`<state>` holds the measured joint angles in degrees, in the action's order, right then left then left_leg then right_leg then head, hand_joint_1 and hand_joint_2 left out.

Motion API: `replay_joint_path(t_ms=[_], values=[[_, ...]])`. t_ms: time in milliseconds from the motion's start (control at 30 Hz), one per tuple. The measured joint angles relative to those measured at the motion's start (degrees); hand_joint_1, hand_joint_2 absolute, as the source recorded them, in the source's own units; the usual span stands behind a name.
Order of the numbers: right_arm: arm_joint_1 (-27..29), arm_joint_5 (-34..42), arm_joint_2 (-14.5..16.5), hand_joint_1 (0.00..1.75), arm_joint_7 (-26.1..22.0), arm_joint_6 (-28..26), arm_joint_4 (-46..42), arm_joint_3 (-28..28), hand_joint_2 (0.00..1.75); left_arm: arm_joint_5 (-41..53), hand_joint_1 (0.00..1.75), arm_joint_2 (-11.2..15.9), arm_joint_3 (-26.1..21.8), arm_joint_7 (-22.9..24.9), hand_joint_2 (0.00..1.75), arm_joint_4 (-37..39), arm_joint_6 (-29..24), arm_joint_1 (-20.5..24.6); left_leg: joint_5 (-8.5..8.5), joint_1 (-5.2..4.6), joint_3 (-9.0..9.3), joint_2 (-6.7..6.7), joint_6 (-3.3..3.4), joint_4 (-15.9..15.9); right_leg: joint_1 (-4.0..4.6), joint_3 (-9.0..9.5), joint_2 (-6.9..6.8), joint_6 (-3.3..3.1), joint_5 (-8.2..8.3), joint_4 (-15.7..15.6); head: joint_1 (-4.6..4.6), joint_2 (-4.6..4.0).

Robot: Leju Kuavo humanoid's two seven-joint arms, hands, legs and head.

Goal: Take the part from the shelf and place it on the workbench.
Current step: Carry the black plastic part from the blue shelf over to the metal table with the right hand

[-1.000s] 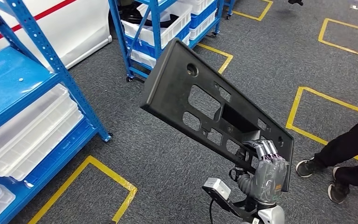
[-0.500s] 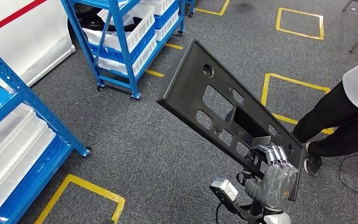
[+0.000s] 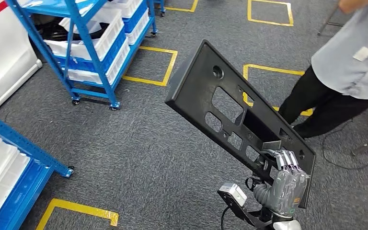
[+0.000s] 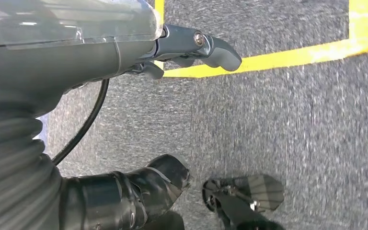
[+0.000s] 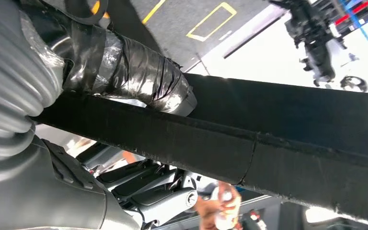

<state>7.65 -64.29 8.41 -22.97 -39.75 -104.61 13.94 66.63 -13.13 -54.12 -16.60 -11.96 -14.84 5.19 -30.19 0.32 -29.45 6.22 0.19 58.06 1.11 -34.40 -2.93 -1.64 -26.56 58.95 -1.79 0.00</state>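
The part (image 3: pixel 230 105) is a long black plastic panel with several cut-outs, held tilted in the air above the grey carpet. My right hand (image 3: pixel 285 184) grips its near lower end, fingers hooked through a cut-out. In the right wrist view the panel's dark edge (image 5: pixel 292 129) runs across the picture, with the taped thumb (image 5: pixel 124 62) pressed on it. My left hand (image 4: pixel 76 72) hangs over the carpet and holds nothing, its fingers (image 4: pixel 211 45) apart.
A person (image 3: pixel 345 62) in a grey shirt and dark trousers stands close at the right. A blue wheeled rack (image 3: pixel 91 43) with white bins is at the far left. A blue shelf corner (image 3: pixel 9 158) lies at the near left. Yellow tape squares (image 3: pixel 148 62) mark the floor.
The whole view has swung to the right: the blue shelves slid left and the person came further into view. The panel stays in my right hand's grip.
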Motion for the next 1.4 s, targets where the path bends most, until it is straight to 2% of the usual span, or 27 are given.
replay_joint_path(t_ms=[67,100,167,200,233,267,333,400,467,500,567,633,700,733,800,833,900,933,1000,1033,1100,1133,1200,1233,1267,1333,1400], values=[[0.13,-0.01,0.01,1.75,0.04,-0.01,-0.3,-0.08,1.75,0.03,0.0,0.01,0.0,0.01,1.75,0.0,0.02,-0.01,-2.29,0.15,-1.25,-2.65,-0.33,3.33,-0.5,0.41,1.32,-0.69,0.33,-0.67,0.03,0.0],[0.19,-0.02,0.01,1.75,0.07,-0.01,-0.39,-0.11,1.75,0.03,0.0,0.01,0.0,0.02,1.75,0.0,0.02,-0.08,-4.11,0.29,-2.83,-4.4,-0.41,6.77,-0.61,0.49,2.0,-0.94,0.38,-0.78,0.04,0.0],[0.37,-0.02,0.01,1.75,0.09,0.0,-0.42,-0.18,1.75,0.05,0.0,0.01,0.0,0.05,1.75,0.0,0.02,-0.24,-7.01,0.34,-6.66,-5.65,-0.54,14.19,-0.66,0.46,3.48,-1.18,0.33,-0.63,0.05,0.0],[0.53,-0.02,0.01,1.75,0.08,0.0,-0.42,-0.22,1.75,0.07,0.0,0.01,0.0,0.08,1.75,0.0,0.02,-0.31,-7.02,0.36,-7.82,-5.74,-0.62,16.04,-0.68,0.46,4.34,-1.18,0.27,-0.49,0.06,0.0],[0.68,-0.01,0.01,1.75,0.05,0.0,-0.42,-0.27,1.75,0.08,0.0,0.01,-0.01,0.11,1.75,0.0,0.02,-0.36,-5.83,0.39,-8.0,-5.79,-0.67,15.7,-0.73,0.48,5.23,-1.13,0.18,-0.29,0.06,0.0],[0.81,-0.01,0.02,1.75,0.02,-0.01,-0.44,-0.31,1.75,0.1,0.0,0.01,-0.01,0.13,1.75,0.0,0.02,-0.4,-3.72,0.45,-7.18,-6.01,-0.69,13.26,-0.81,0.5,6.12,-0.99,0.04,-0.04,0.07,0.0],[1.0,0.02,0.03,1.75,-0.07,0.0,-0.56,-0.42,1.75,0.11,0.0,0.02,-0.03,0.14,1.75,0.0,0.01,-0.46,0.22,0.68,-4.34,-7.96,-0.63,5.8,-0.92,0.3,7.71,-0.48,-0.38,0.78,0.06,0.0],[1.18,0.05,0.03,1.75,-0.15,0.01,-0.74,-0.52,1.75,0.12,0.0,0.03,-0.04,0.12,1.75,0.0,-0.02,-0.45,1.32,0.78,-2.81,-9.76,-0.35,1.92,-0.97,-0.27,8.89,0.15,-0.58,1.43,0.05,0.0],[1.53,0.09,0.03,1.75,-0.22,0.0,-0.92,-0.61,1.75,0.12,0.0,0.05,-0.06,0.05,1.75,0.0,-0.03,-0.27,1.28,0.62,-2.65,-9.4,0.22,1.59,-1.11,-0.67,9.86,0.79,-0.38,1.43,0.05,0.0],[1.74,0.1,0.03,1.75,-0.25,0.0,-1.03,-0.65,1.75,0.12,0.0,0.04,-0.06,0.01,1.75,0.0,-0.03,-0.16,1.45,0.61,-2.54,-8.86,0.57,1.32,-1.18,-0.75,9.76,1.07,-0.38,1.45,0.04,0.0],[1.91,0.16,0.03,1.75,-0.32,-0.01,-1.32,-0.72,1.75,0.12,0.0,0.01,-0.07,-0.04,1.75,0.0,-0.02,-0.14,1.76,0.68,-2.26,-7.6,1.23,0.74,-1.09,-1.89,7.18,1.69,-1.97,3.89,-0.04,0.0],[1.98,0.26,0.03,1.75,-0.47,0.0,-1.54,-0.78,1.75,0.12,0.0,0.0,-0.08,-0.06,1.75,0.0,-0.01,-0.31,1.71,0.55,-2.15,-6.16,1.62,0.56,-1.13,-5.07,4.15,2.25,-5.38,10.53,-0.1,0.0],[2.23,0.36,0.03,1.75,-0.72,0.0,-1.57,-0.97,1.75,0.12,0.0,0.02,-0.1,-0.06,1.75,0.0,-0.01,-0.49,1.51,0.43,-2.11,-4.67,1.79,0.57,-1.4,-8.0,3.5,2.56,-7.2,16.25,-0.09,0.0],[2.38,0.41,0.03,1.75,-0.85,0.0,-1.59,-1.09,1.75,0.12,0.0,0.03,-0.1,-0.06,1.75,0.0,-0.01,-0.51,1.37,0.41,-2.02,-3.95,1.78,0.57,-1.49,-8.08,3.34,2.59,-6.54,16.31,-0.09,0.0],[2.56,0.51,0.03,1.75,-1.02,-0.01,-1.75,-1.3,1.75,0.12,0.0,0.03,-0.12,-0.06,1.75,0.0,-0.01,-0.44,1.02,0.38,-1.59,-2.67,1.64,0.57,-1.41,-4.84,2.24,2.3,-2.84,10.18,-0.09,0.0],[2.57,0.55,0.03,1.75,-1.07,-0.01,-1.91,-1.37,1.75,0.12,0.0,0.03,-0.13,-0.06,1.75,0.0,-0.01,-0.41,0.84,0.35,-1.31,-2.1,1.52,0.49,-1.11,-2.72,0.74,1.99,-1.45,6.2,-0.09,0.0],[2.56,0.62,0.03,1.75,-1.2,-0.01,-2.3,-1.49,1.75,0.12,0.0,0.03,-0.16,-0.06,1.75,0.0,-0.01,-0.36,0.52,0.16,-0.88,-1.04,1.1,0.34,-0.25,-0.28,-1.6,1.2,-0.42,1.32,-0.08,0.0],[2.56,0.65,0.04,1.75,-1.3,-0.01,-2.45,-1.54,1.75,0.13,0.0,0.03,-0.2,-0.07,1.75,0.0,-0.01,-0.34,0.42,0.08,-0.7,-0.45,0.89,0.18,0.12,-0.14,-1.9,0.86,-0.68,0.78,-0.07,0.0],[2.77,0.78,0.09,1.75,-1.59,-0.01,-2.78,-1.74,1.75,0.13,0.0,0.02,-0.3,-0.1,1.75,0.0,0.0,-0.24,0.12,-0.05,-0.32,0.82,0.38,-0.06,0.1,-0.06,-0.49,0.19,-0.4,0.23,-0.03,0.0],[2.98,0.91,0.15,1.75,-1.79,-0.01,-3.0,-1.91,1.75,0.14,0.0,0.01,-0.34,-0.15,1.75,0.0,0.0,-0.19,-0.33,-0.01,-0.23,0.34,0.12,0.32,-0.12,0.22,0.21,-0.11,-0.25,-0.22,-0.03,0.0],[3.28,1.2,0.37,1.75,-2.27,-0.02,-3.43,-2.23,1.75,0.14,0.0,0.02,-0.45,-0.26,1.75,0.0,0.01,-0.16,-2.48,0.12,-1.51,-2.33,-0.2,3.86,-0.58,0.83,1.48,-0.73,0.06,-0.98,0.06,0.0],[3.4,1.32,0.55,1.75,-2.53,-0.03,-3.55,-2.34,1.75,0.14,0.0,0.02,-0.53,-0.3,1.75,0.0,0.01,-0.2,-4.14,0.26,-3.15,-4.17,-0.28,7.5,-0.6,0.99,2.14,-0.92,0.06,-1.08,0.08,0.0],[3.68,1.49,0.86,1.75,-2.99,-0.03,-3.6,-2.54,1.75,0.14,0.0,0.04,-0.75,-0.3,1.75,0.0,0.02,-0.37,-6.68,0.33,-7.25,-5.58,-0.39,14.96,-0.64,1.13,3.74,-1.22,-0.04,-0.97,0.11,0.0],[3.9,1.57,0.95,1.75,-3.14,-0.03,-3.61,-2.67,1.75,0.14,0.0,0.05,-0.84,-0.3,1.75,0.0,0.02,-0.48,-6.32,0.33,-8.29,-5.7,-0.43,16.19,-0.66,1.22,4.64,-1.24,-0.14,-0.84,0.12,0.0],[4.11,1.68,1.02,1.75,-3.26,-0.03,-3.62,-2.83,1.75,0.14,0.0,0.05,-0.92,-0.3,1.75,0.0,0.02,-0.56,-4.86,0.35,-8.32,-5.77,-0.43,15.24,-0.7,1.29,5.56,-1.19,-0.28,-0.64,0.12,0.0],[4.45,1.93,1.19,1.75,-3.49,-0.02,-3.74,-3.11,1.75,0.14,0.0,0.06,-0.99,-0.3,1.75,0.0,0.02,-0.64,-0.47,0.5,-5.94,-6.99,-0.35,8.48,-0.88,1.32,7.27,-0.83,-0.7,0.01,0.11,0.0],[4.67,2.17,1.42,1.75,-3.8,-0.02,-4.0,-3.34,1.75,0.13,0.0,0.08,-1.07,-0.32,1.75,0.0,0.04,-0.65,1.65,0.67,-3.73,-9.33,-0.22,2.81,-0.93,0.89,8.59,-0.17,-1.14,0.92,0.1,0.0]])
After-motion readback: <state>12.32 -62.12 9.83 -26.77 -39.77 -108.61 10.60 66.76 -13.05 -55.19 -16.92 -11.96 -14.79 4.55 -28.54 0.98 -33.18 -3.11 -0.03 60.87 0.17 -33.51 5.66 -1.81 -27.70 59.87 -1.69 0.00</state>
